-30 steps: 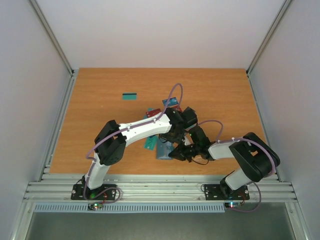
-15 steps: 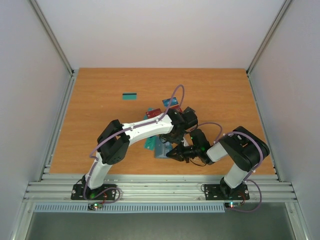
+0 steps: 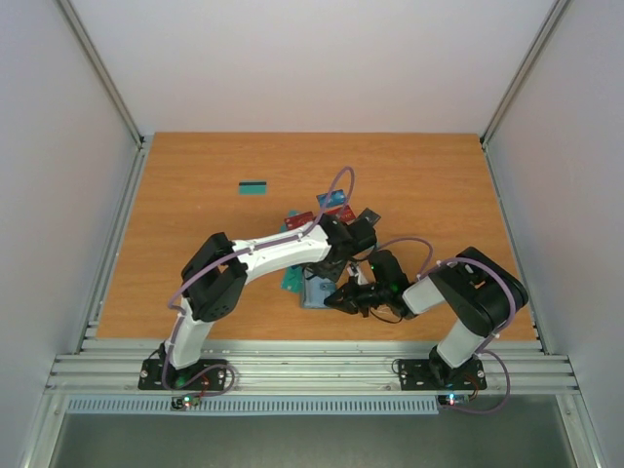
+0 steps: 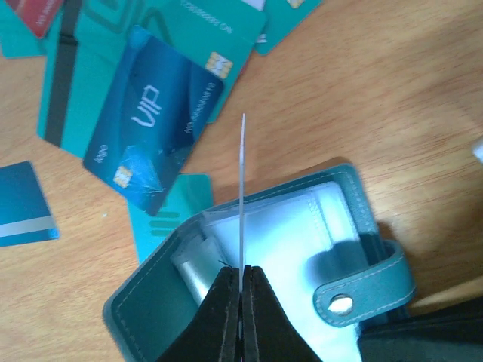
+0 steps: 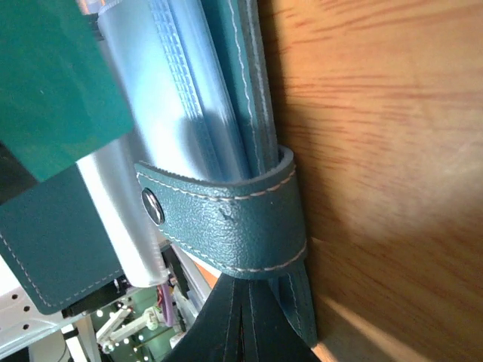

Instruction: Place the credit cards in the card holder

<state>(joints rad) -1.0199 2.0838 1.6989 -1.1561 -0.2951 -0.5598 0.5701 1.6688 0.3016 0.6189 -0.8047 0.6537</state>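
Observation:
The card holder (image 4: pixel 147 305) lies open on the table, teal outside with clear sleeves inside and a snap strap (image 4: pixel 362 290). My left gripper (image 4: pixel 242 269) is shut on a thin card (image 4: pixel 242 188), seen edge-on, standing upright over the holder's sleeves. My right gripper (image 5: pixel 245 285) is shut on the holder's (image 5: pixel 223 222) strap-side edge and holds it against the table. The held card shows teal in the right wrist view (image 5: pixel 49 83). In the top view both grippers, left (image 3: pixel 336 268) and right (image 3: pixel 341 297), meet over the holder (image 3: pixel 314 292).
Loose cards lie beyond the holder: a blue VIP card (image 4: pixel 155 128), several teal ones (image 4: pixel 98 83), a red one (image 4: pixel 38 11). The pile (image 3: pixel 327 207) sits mid-table. One teal card with a dark stripe (image 3: pixel 253 187) lies alone at the far left.
My left gripper has shifted a little sideways with the card, over the open holder. My right arm's elbow drew in a little; its gripper stays on the holder.

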